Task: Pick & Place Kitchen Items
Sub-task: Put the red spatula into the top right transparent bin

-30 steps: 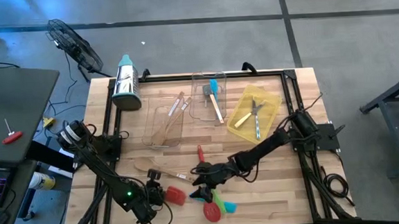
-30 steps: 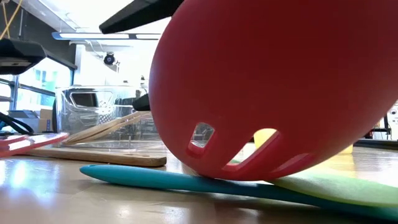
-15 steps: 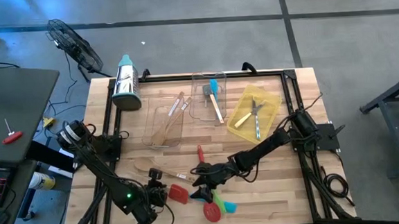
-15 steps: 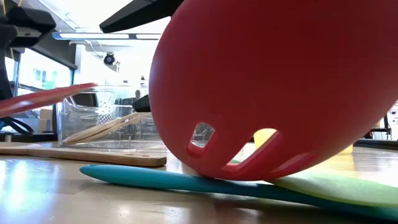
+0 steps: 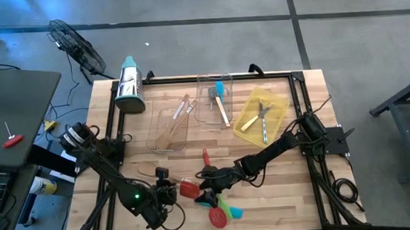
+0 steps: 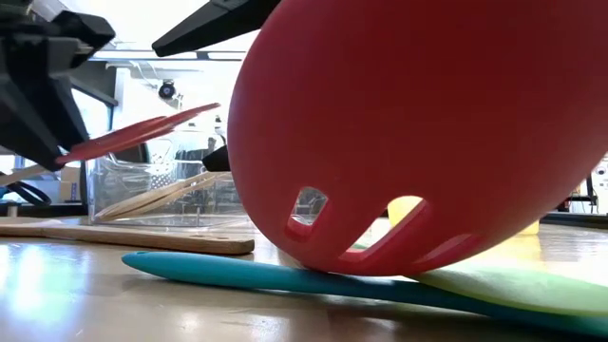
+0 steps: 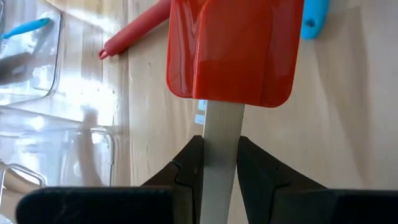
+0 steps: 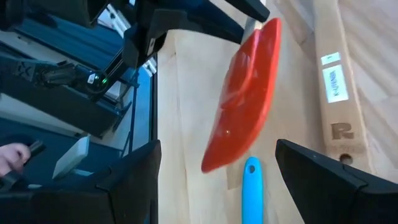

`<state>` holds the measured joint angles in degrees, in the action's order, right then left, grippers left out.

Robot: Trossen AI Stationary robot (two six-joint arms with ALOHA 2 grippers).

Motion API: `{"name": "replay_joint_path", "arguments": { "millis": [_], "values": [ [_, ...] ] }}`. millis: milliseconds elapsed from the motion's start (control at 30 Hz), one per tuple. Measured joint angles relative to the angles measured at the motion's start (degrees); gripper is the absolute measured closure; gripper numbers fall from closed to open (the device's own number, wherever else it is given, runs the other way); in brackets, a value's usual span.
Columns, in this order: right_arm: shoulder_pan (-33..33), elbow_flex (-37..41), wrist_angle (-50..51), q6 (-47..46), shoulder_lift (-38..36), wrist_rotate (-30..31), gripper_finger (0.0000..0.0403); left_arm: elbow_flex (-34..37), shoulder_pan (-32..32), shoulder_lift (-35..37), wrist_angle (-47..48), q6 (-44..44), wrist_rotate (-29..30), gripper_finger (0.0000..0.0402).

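Left pincer (image 7: 219,163) clamps red spatula (image 7: 233,50) above wooden table (image 5: 281,196); right pincer (image 5: 208,191) gapes, seemingly empty.

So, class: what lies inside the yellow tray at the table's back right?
The yellow tray holds metal cutlery and a pale yellow piece. Anything beneath them is covered.

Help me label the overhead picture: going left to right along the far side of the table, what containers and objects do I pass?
Steel box grater → clear tray with wooden utensils → clear tray holding a teal spatula → yellow tray with metal cutlery.
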<state>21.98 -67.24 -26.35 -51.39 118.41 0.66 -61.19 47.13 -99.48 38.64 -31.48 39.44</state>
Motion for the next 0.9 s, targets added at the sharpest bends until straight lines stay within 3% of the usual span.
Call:
{"name": "replay_joint_path", "arguments": {
  "millis": [533,900],
  "values": [
    [-1.9,0.0,-3.1,0.6,0.0,3.9,0.0095,-3.1,-2.2,0.0,-0.1,2.7,2.4,0.0336],
    [-2.0,0.0,-3.0,0.7,0.0,3.8,0.0165,-3.1,-4.1,0.0,-2.3,4.1,2.7,0.0336]
  ]
}}
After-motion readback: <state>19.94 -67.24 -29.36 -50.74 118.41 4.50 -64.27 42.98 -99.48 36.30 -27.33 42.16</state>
